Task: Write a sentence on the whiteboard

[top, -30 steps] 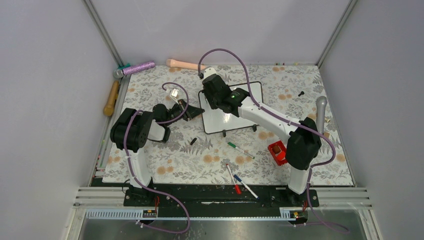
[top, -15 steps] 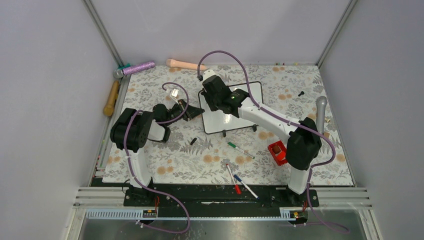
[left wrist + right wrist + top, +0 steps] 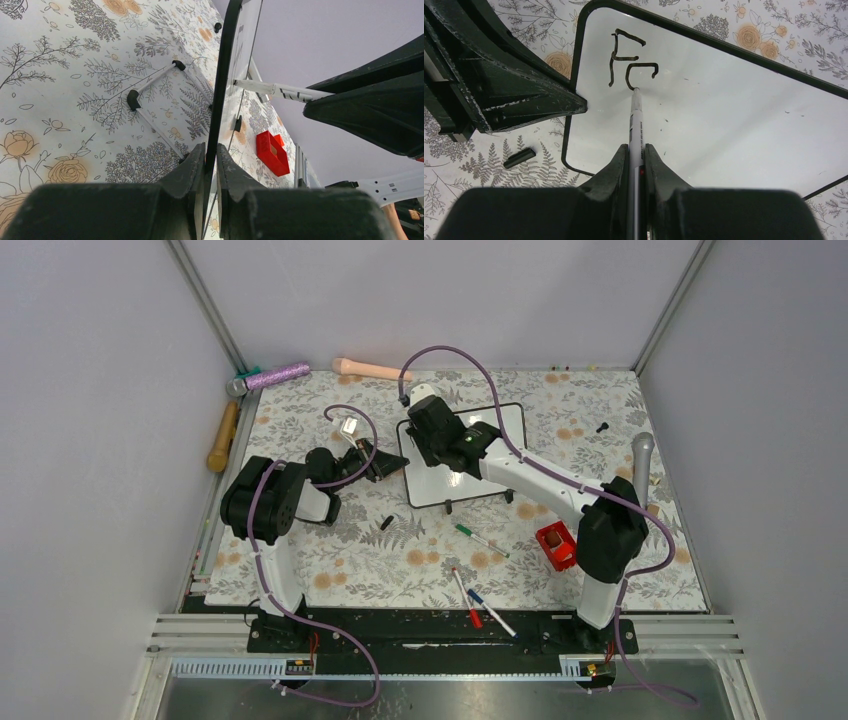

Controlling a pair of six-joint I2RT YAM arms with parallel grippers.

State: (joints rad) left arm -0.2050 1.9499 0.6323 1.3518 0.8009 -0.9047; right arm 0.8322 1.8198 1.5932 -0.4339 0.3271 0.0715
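My right gripper [image 3: 636,159] pinches slim grey marker [image 3: 636,117], tip on glossy whiteboard [image 3: 734,115], upper left, beside angular black sentence [image 3: 614,55] strokes. Left gripper [image 3: 210,152] clamps board's thin black rim.

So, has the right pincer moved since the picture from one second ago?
Yes, slightly. In the top view the right pincer has shifted a little downward in the picture, judged against the far edge of the whiteboard.

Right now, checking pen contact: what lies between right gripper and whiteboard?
A marker, pinched in the right gripper, its tip at the second letter on the whiteboard; right wrist view.
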